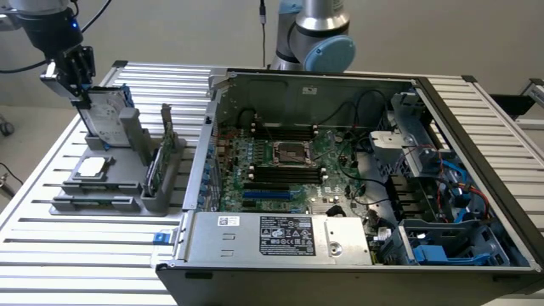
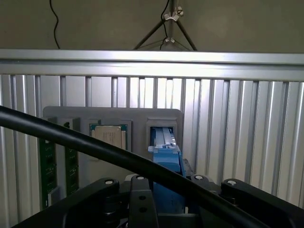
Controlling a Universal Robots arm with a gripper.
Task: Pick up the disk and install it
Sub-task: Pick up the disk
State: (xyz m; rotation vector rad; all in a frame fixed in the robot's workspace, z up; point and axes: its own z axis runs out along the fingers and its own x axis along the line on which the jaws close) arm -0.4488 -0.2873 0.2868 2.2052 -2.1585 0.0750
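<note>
Gripper [image 1: 78,88] clamped on top of upright disk [image 1: 104,115], lower end in grey holder [image 1: 93,207], table [image 1: 85,268], open computer [image 1: 297,89] at holder's three o'clock

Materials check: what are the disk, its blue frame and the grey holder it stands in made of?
Silver-grey rectangular disk: bare metal by its dull sheen, with a white paper-like label. Blue carrier frame: probably moulded plastic; matte, saturated colour. Grey slotted holder: matte plastic, possibly printed; can't confirm.
</note>
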